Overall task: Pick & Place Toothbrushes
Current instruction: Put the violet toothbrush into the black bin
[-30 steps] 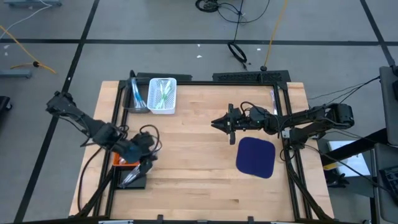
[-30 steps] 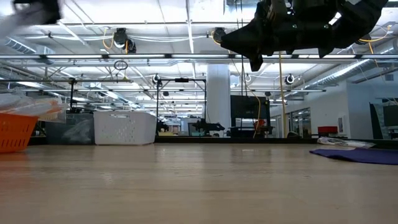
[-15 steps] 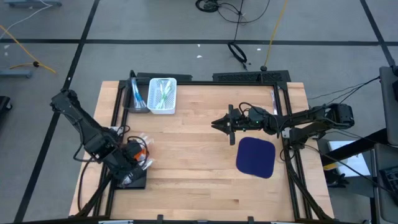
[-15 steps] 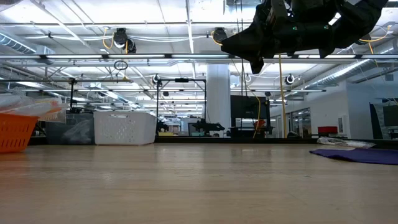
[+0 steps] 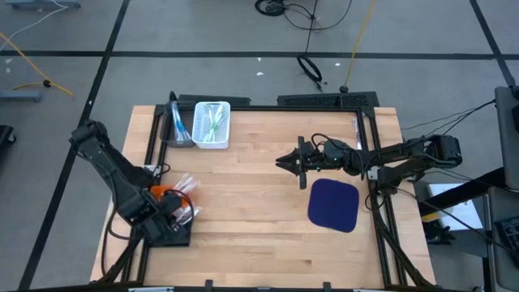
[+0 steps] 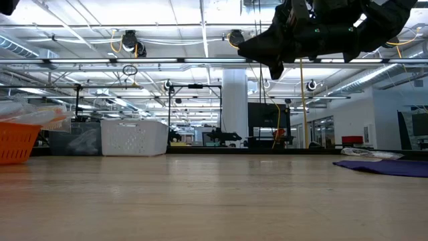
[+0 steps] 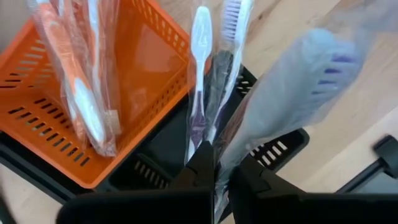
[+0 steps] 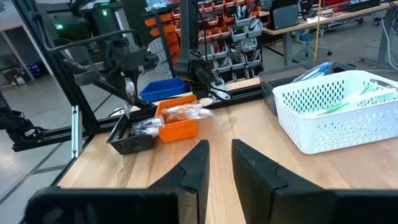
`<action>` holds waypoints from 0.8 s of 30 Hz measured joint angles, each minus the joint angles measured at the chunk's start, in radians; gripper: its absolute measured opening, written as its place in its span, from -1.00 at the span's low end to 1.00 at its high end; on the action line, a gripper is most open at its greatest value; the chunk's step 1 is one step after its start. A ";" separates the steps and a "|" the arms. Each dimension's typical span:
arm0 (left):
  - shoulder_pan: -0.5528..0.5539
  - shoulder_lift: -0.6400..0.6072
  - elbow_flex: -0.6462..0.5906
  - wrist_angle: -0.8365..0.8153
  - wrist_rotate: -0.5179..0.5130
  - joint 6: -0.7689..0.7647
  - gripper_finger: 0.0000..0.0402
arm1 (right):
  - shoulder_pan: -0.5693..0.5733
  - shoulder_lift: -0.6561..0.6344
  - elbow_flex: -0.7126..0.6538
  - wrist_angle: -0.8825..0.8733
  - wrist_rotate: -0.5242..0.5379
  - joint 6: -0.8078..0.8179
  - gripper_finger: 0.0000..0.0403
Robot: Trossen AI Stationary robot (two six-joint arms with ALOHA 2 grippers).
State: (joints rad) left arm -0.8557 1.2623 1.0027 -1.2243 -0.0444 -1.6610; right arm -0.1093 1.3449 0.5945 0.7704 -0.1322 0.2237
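Above the orange slatted plastic basket [image 7: 93,93], left gripper [image 7: 214,163] pinches a clear-wrapped purple-handled toothbrush [image 7: 198,81], probably placing; next, releasing it into the black basket.

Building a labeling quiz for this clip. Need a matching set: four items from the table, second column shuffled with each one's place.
Items:
1. white basket
2. orange basket
3. dark blue mat
4. right gripper

Places:
A. near left corner of the table, by the left gripper
B. near right part of the table
C. far left part of the table
D. above the table's middle, holding nothing

Pairs: 1-C, 2-A, 3-B, 4-D
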 joint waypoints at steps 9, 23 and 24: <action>-0.004 0.045 0.000 -0.003 0.000 0.007 -0.80 | 0.000 0.000 0.000 -0.006 0.000 0.000 -0.70; -0.003 0.047 0.000 -0.018 -0.008 0.016 -0.62 | 0.000 0.000 0.000 -0.006 0.000 0.000 -0.70; -0.003 0.047 0.000 -0.019 -0.009 0.016 -0.60 | 0.000 0.000 0.000 -0.006 0.000 0.000 -0.70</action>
State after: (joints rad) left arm -0.8589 1.3098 1.0027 -1.2438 -0.0532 -1.6447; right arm -0.1093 1.3445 0.5945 0.7647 -0.1322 0.2237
